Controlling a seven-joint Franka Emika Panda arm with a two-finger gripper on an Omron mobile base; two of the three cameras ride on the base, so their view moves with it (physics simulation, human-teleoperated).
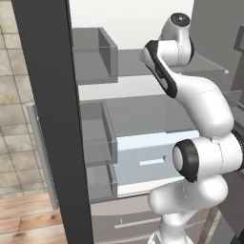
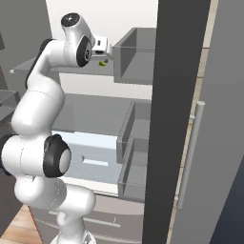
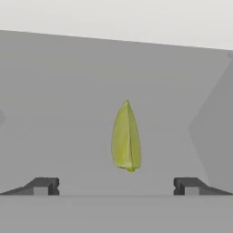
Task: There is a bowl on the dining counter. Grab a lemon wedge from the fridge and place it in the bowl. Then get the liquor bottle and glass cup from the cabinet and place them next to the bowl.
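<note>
The gripper (image 3: 116, 186) stands fully open and holds nothing; the lemon wedge (image 3: 126, 138) lies on the upper fridge shelf (image 1: 133, 62), centred between the two finger tips and a little ahead of them. The main risk is that so small and narrow a wedge gets nudged by one finger before the other touches, so it slides or rolls across the smooth shelf instead of being pinched; closing too high would also let it slip out. In the right base view the wedge (image 2: 102, 62) sits just below the hand, though it is too small there to judge whether the tips have reached shelf level. Room is tight: the door bin (image 2: 136, 55) stands close on one side, the open fridge door (image 2: 178, 119) beyond it, and the shelf edge lies under the wrist, so a straight withdrawal looks safest.
</note>
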